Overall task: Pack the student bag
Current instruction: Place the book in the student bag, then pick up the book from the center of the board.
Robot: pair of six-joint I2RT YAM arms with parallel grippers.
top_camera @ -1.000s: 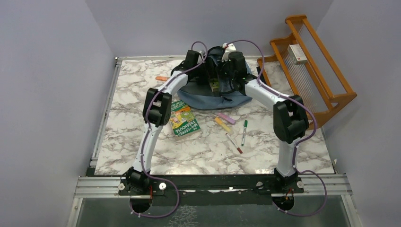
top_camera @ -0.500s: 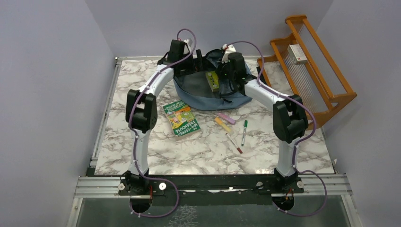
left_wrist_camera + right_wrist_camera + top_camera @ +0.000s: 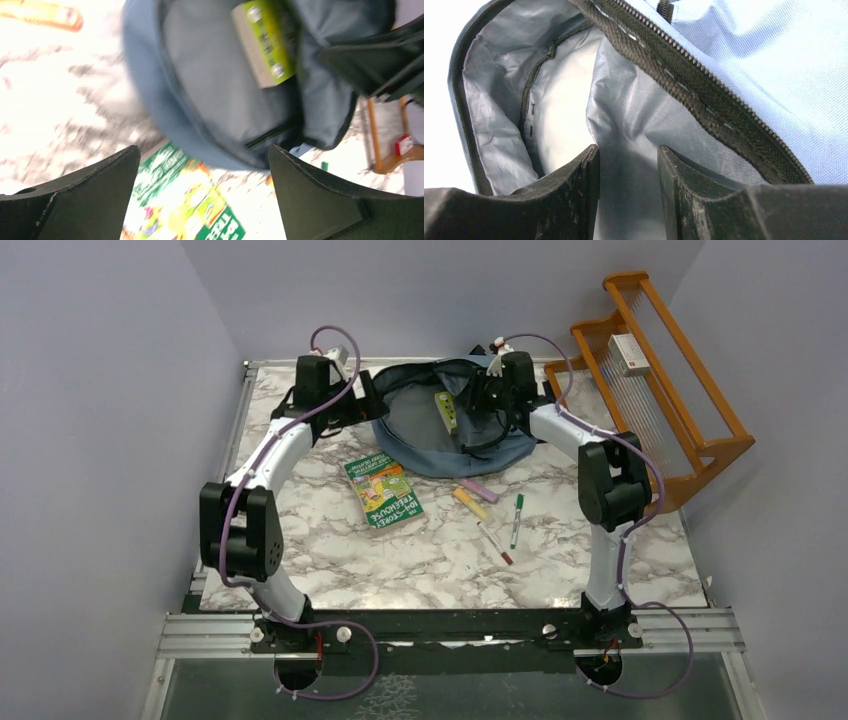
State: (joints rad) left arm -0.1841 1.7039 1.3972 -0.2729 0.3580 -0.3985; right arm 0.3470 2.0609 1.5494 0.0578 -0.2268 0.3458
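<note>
1. One soft slate-blue student bag (image 3: 440, 448) lies at the far edge of the marble desk (image 3: 310, 560), a little right of the middle. Its main zip is open and the grey lining shows.
2. One item is already inside: a yellow-green box (image 3: 446, 412) lies in the open mouth.
3. Packing looks to be under way, with most items not yet in the bag.
4. At the bag's far right rim is the right gripper (image 3: 628, 148), its jaws a narrow gap apart. The zip edge and lining sit close in front of it. Nothing shows clamped between the jaws, and whether they touch the fabric cannot be told.
5. Just beside the bag's left side, toward the far left corner of the desk, hangs the left gripper (image 3: 204, 155). Its jaws are spread wide and hold nothing.
6. A green storybook (image 3: 384, 491) lies near the desk's middle, just on the near side of the bag.
7. To the book's right lie a pink highlighter (image 3: 478, 490), a yellow marker (image 3: 470, 504), a green pen (image 3: 517, 520) and a red pen (image 3: 494, 543).
8. An orange marker (image 3: 42, 14) lies near the far left corner.
9. A wooden rack (image 3: 690, 430) stands over the desk's right edge.
10. The next move probably calls for the empty left gripper to pick up a loose item, with the storybook and orange marker nearest. The bag's mouth must stay open to receive it.
</note>
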